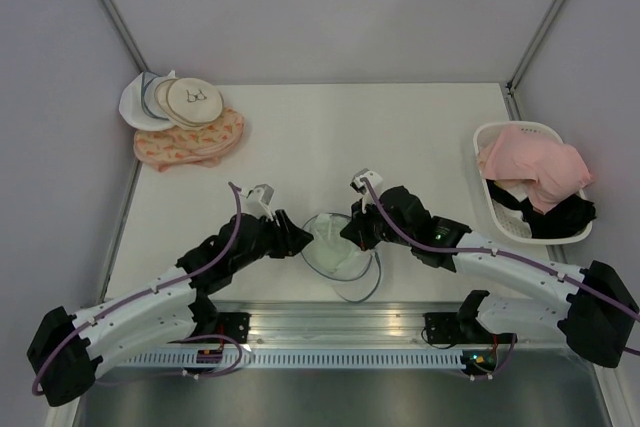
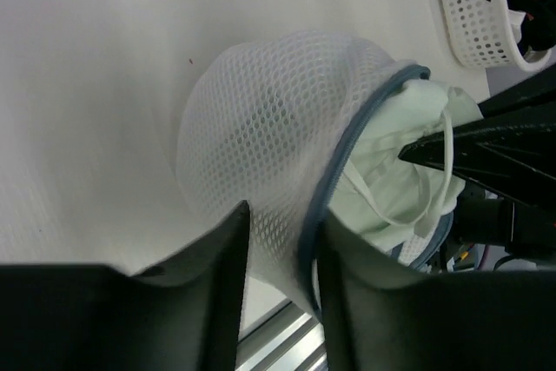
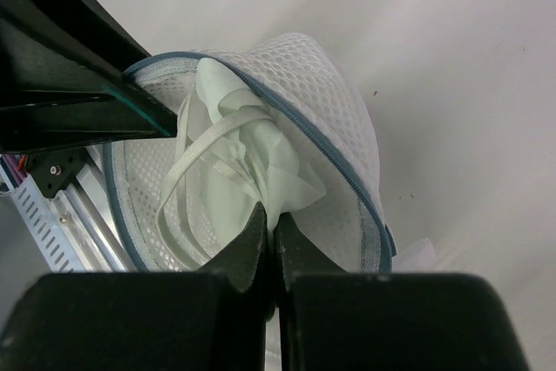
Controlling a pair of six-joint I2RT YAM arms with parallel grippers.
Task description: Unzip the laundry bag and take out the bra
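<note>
Table [image 1: 400,147]: white and matt; I see it closed in by plain grey-lilac walls [image 1: 330,7] at the back and on both sides.
Front rail [image 1: 330,322]: ribbed metal bar along the near edge, where both arms are bolted.
Far left corner: stacked cream and white discs [image 1: 185,102] lie on a pink patterned round bag [image 1: 190,142]; their small print is too fine for me to read.
Left gripper [image 2: 284,213]: its jaws stand partly apart with the rim of the laundry bag [image 2: 261,128] between them; whether they already press it, I cannot tell.
Laundry bag: near the front middle of the table, between the two grippers; white honeycomb mesh, domed, with a grey-blue zipper that gapes open.
Bra [image 3: 261,154]: pale mint, soft and crumpled, bulging out of the open bag; part of it is hidden inside the mesh, and thin straps [image 3: 187,171] loop out.
Right gripper [image 3: 269,215]: fingers pressed together, pinching a fold of the bra.
Right edge: a white perforated basket [image 1: 483,137] holds a pink garment [image 1: 535,167] over a black garment [image 1: 555,219], mostly covered.
</note>
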